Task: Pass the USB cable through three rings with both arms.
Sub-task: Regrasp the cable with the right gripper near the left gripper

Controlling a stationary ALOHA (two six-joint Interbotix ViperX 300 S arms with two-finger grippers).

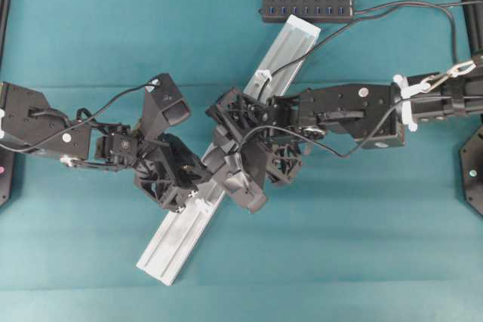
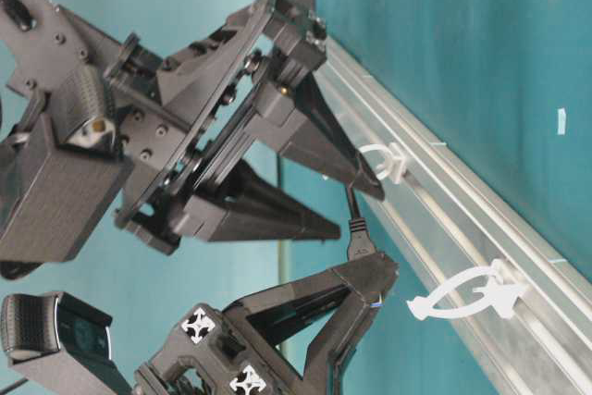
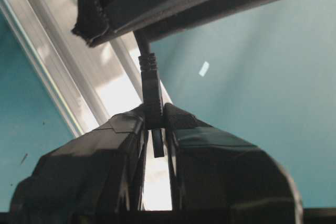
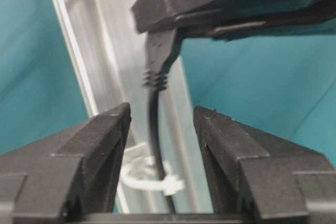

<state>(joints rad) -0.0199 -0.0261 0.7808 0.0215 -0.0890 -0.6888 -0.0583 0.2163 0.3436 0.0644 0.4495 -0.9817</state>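
- Starting up close: the left tool (image 3: 156,124) is pinched on the plug (image 3: 152,95) of the cable (image 4: 153,129), right at the plug's body, with the strain-relief ribs sticking out past the tips.
- A bit further on, the right tool (image 4: 160,124) sits with its jaws spread on either side of the cord, just behind the plug. No contact that I can see in the right wrist view, gap on both sides.
- So my read is this is a handover: right is set to take the cord while left holds the plug. Just a guess from the pose.
- Behind that, the cord runs down through one ring (image 4: 149,177) on the rail (image 1: 192,220). In the side view that same ring (image 2: 388,162) has the cord coming out of it, and the next ring (image 2: 467,298) further along the rail looks empty.
- Third ring (image 1: 262,78) shows up near the far end of the rail in the overhead, with the cord passing it. Whether it's actually threaded there, can't tell.
- Furthest back there's a hub (image 1: 308,7) on the teal tabletop (image 1: 90,28).
- What could go wrong:
  - right closes off-centre and nudges the cord aside, so it grabs nothing
  - left lets go before right has a real grip, and the plug drops or slides back out of the ring
  - the two tools are very close, so the tips could bump
  - a hard tug could shift the rail
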